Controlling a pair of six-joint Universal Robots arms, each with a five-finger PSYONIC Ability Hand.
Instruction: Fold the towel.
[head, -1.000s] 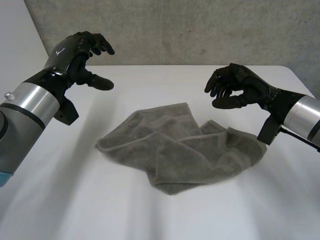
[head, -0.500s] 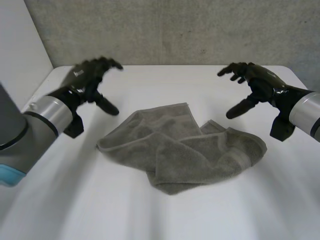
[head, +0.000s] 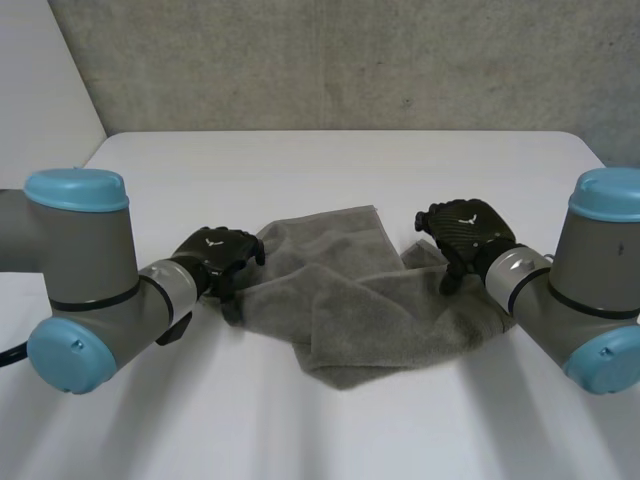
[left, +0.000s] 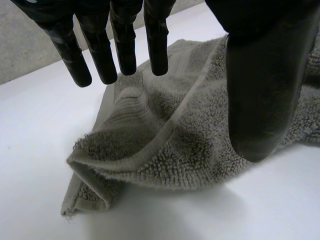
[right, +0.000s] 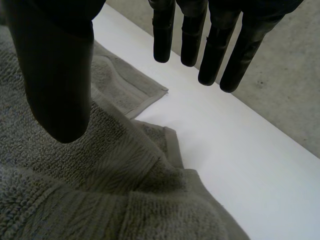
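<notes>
Grey towel (head: 370, 290), crumpled and partly lapped over itself, lying at the middle of the white desk (head: 330, 160). Left hand (head: 215, 255) low over its left corner, fingers (left: 125, 45) straight, spread from the thumb, gripping nothing. Right hand (head: 462, 232) over its right edge — fingers (right: 215, 45) likewise straight, holding nothing.

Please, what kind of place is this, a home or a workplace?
Probably a robot lab, not a home: a bare concrete wall, a plain white table, and the robot's left arm and right arm at one crumpled towel.
</notes>
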